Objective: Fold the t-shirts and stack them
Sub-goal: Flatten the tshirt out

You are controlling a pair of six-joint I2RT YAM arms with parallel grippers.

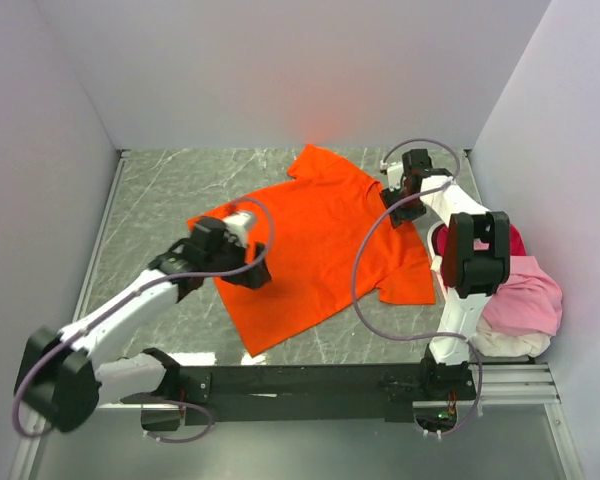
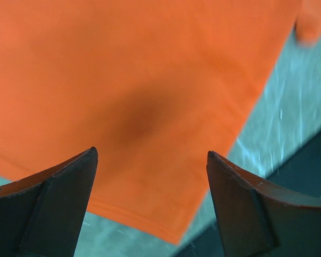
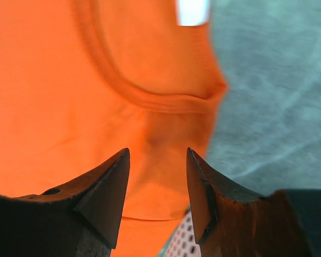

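A dark marbled surface point(image 1: 160, 190), enclosed by pale walls, is seen from above. Most of its middle is covered by a bright orange t-shirt point(image 1: 320, 250), which is spread flat and set at an angle. Its hem is turned toward the left, its neck opening toward the right, one sleeve points to the far wall and the other to the near right.

At the right edge of the surface a heap of other shirts is piled. A light pink t-shirt point(image 1: 525, 295) lies on top, a magenta-red t-shirt point(image 1: 510, 240) is partly hidden behind the right arm, and a white t-shirt point(image 1: 510, 345) shows under the pink one. The heap is well apart from the orange hem but near the orange sleeve.

The left tool point(image 1: 248, 272) is held over the hem side of the orange t-shirt. In the left wrist view, the left tool point(image 2: 150, 152) is spread wide, with orange fabric and the stitched hem below it; nothing is gripped.

The right tool point(image 1: 400, 210) is placed at the neck side. In the right wrist view, the right tool point(image 3: 158, 151) is parted by a narrower gap above the ribbed collar point(image 3: 150, 99); nothing is caught between its fingers. A small white label point(image 3: 192, 12) is seen inside the neck.
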